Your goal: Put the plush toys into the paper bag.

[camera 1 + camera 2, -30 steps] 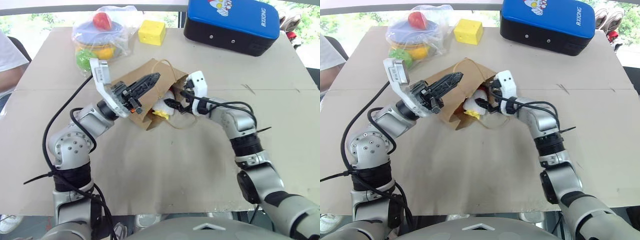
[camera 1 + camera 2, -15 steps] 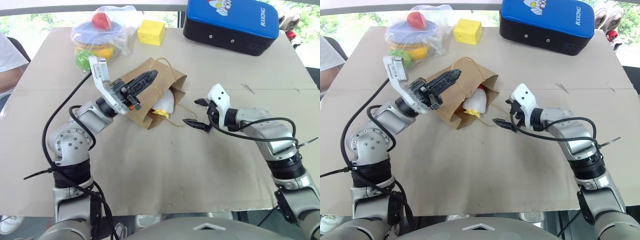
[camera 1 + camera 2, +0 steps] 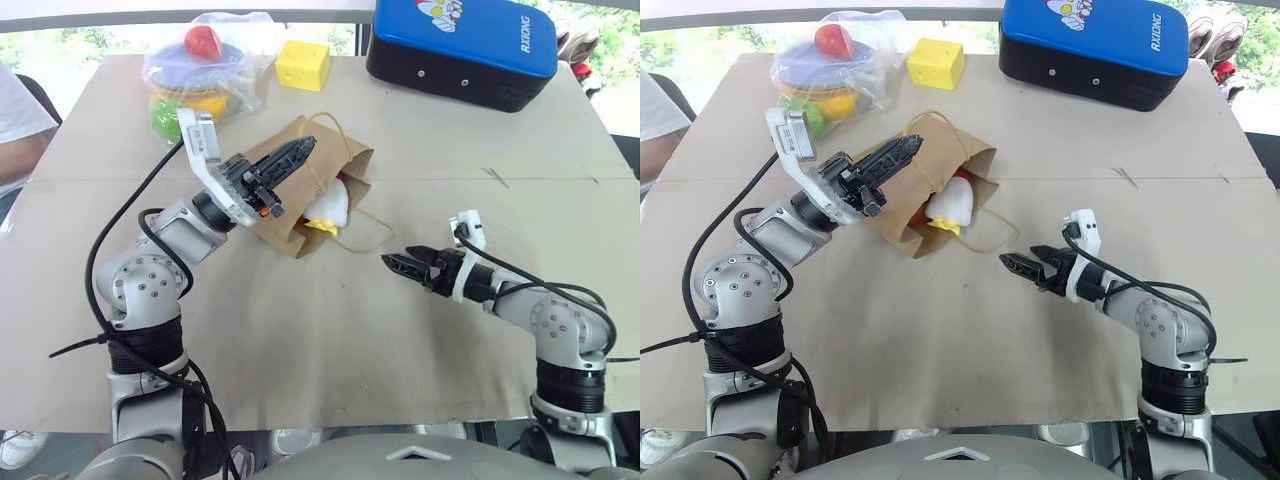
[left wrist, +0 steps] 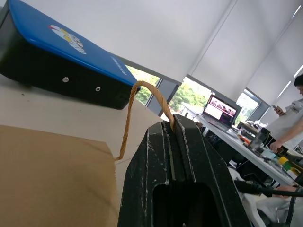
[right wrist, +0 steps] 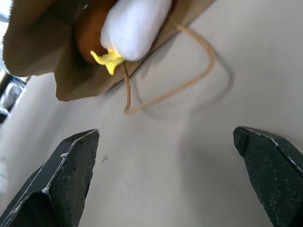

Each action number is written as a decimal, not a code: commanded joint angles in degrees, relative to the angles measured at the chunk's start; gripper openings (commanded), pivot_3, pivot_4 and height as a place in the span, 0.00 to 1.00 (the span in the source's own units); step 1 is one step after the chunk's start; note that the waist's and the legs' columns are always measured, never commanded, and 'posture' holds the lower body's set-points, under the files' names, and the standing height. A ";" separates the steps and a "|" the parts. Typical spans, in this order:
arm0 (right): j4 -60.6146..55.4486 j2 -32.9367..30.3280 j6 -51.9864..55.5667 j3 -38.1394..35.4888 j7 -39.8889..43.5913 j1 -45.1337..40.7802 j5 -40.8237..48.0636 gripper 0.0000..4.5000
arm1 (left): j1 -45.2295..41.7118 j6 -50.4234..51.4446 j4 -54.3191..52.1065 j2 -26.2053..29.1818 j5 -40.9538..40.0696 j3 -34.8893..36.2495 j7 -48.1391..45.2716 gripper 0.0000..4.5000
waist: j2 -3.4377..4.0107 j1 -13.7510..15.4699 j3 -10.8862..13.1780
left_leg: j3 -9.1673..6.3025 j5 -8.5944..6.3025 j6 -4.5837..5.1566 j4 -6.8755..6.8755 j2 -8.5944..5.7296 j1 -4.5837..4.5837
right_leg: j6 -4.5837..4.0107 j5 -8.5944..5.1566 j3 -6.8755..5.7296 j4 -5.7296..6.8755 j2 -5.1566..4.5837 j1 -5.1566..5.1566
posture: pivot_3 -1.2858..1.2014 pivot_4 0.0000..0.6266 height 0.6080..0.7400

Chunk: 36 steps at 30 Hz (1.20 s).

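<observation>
The brown paper bag [image 3: 283,224] lies on its side mid-table, mouth facing right. My left gripper [image 3: 292,157] is shut on its upper cord handle [image 4: 142,92] and holds the top edge up. The white chicken plush toy [image 3: 328,208] sits in the bag's mouth with its yellow feet at the lip. The orange-brown plush toy [image 5: 87,29] lies behind it, deeper in the bag. My right gripper [image 3: 398,262] hovers open over the table to the right of the bag, apart from it, with nothing between its fingers [image 5: 71,161]. The other handle [image 3: 368,236] lies loose on the table.
At the table's far edge stand a clear plastic bag of colourful toys [image 3: 205,62], a yellow cheese-like block [image 3: 303,65] and a blue and black case [image 3: 465,45]. A person [image 3: 14,112] sits at the far left. The table is covered in cardboard [image 3: 330,350].
My right gripper has pulled back out of the bag's mouth toward the near right, leaving the white chicken in the bag. The left gripper keeps holding the handle in place.
</observation>
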 commanded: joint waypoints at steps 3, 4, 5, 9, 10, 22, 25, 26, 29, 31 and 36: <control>5.97 4.28 -4.93 3.35 -1.89 -3.87 -1.01 0.94 | -1.64 -0.32 -1.69 -0.17 -0.57 -0.19 0.24 0.00 | 0.00 -0.03 0.00 | -0.02 0.00 0.00 0.00 0.01 0.01 | 0.00 0.00 -0.01 0.01 0.02 0.00 | 0.52 0.24 1.00; 7.48 4.52 -6.70 4.07 -1.86 -4.48 -1.93 0.88 | -1.59 -0.26 -1.92 -0.12 -0.72 -0.10 0.40 0.00 | 0.00 0.01 0.00 | -0.02 0.00 0.00 0.00 0.01 0.00 | 0.00 0.00 -0.01 0.00 0.02 0.00 | 0.52 0.24 1.00; 8.44 4.50 -7.75 4.60 -1.55 -4.84 -2.24 0.82 | -1.52 -0.23 -2.08 -0.07 -0.85 0.01 0.54 0.00 | 0.00 0.04 0.00 | -0.01 0.00 0.00 0.00 0.00 -0.02 | 0.00 0.00 -0.01 -0.01 0.01 0.00 | 0.52 0.24 1.00; 9.67 2.88 -10.63 6.00 0.27 -5.09 -2.40 0.38 | -1.12 -0.41 -2.65 0.03 -1.13 0.50 1.14 0.00 | 0.00 0.20 0.00 | 0.00 0.00 0.00 0.00 0.00 -0.04 | 0.00 0.00 -0.01 -0.03 0.00 0.00 | 0.52 0.24 1.00; 9.72 2.54 -11.37 6.03 0.61 -5.09 -2.36 0.27 | -1.04 -0.49 -2.71 0.04 -1.16 0.58 1.24 0.00 | 0.00 0.19 0.00 | -0.01 0.00 0.00 0.00 0.00 -0.04 | 0.00 0.00 -0.02 -0.03 0.00 0.00 | 0.52 0.24 1.00; -4.11 -1.01 -8.15 -0.93 3.99 -17.05 19.01 0.02 | -5.53 -1.69 7.23 7.28 -1.56 6.63 -6.47 0.00 | 0.06 -0.10 0.05 | -0.06 0.00 0.00 0.01 0.03 -0.05 | 0.00 0.00 -0.04 0.05 0.06 -0.07 | 0.52 0.24 1.00; -5.95 -1.32 -7.69 -2.93 0.72 -23.89 27.41 0.02 | -10.01 -5.19 13.73 9.11 0.76 9.29 -7.36 0.00 | 0.06 0.05 0.05 | -0.06 0.00 0.00 0.00 0.03 -0.10 | 0.00 0.00 -0.07 0.02 0.04 -0.08 | 0.52 0.24 1.00; -5.92 -1.63 -7.78 -3.02 -0.37 -25.41 28.70 0.02 | -11.37 -5.93 15.87 9.39 1.24 9.98 -7.21 0.00 | 0.04 0.16 0.04 | -0.06 0.00 0.00 0.00 0.03 -0.10 | 0.00 0.00 -0.07 -0.01 0.04 -0.07 | 0.52 0.24 1.00; -5.31 -2.84 -8.32 -2.28 -2.05 -27.08 30.47 0.02 | -12.02 -7.05 17.62 9.74 3.41 9.04 -9.13 0.00 | 0.00 0.29 0.01 | -0.04 0.00 0.00 0.00 0.01 -0.10 | 0.00 0.00 -0.09 -0.05 0.00 -0.06 | 0.52 0.24 1.00; -5.13 -4.22 -8.64 -1.02 -2.02 -26.92 30.00 0.02 | -11.04 -7.65 16.60 9.40 5.01 7.49 -10.69 0.00 | 0.00 0.35 0.02 | -0.01 0.00 0.00 0.00 0.00 -0.12 | 0.00 0.00 -0.08 -0.06 -0.05 -0.04 | 0.52 0.24 1.00; -5.87 -6.95 -9.78 -1.98 -4.17 -27.10 33.59 0.02 | -11.06 -8.25 14.17 7.51 5.83 6.78 -10.21 0.00 | 0.00 0.35 0.02 | -0.03 0.00 0.01 0.00 0.00 -0.19 | 0.00 0.01 -0.09 -0.03 -0.07 -0.11 | 0.52 0.24 1.00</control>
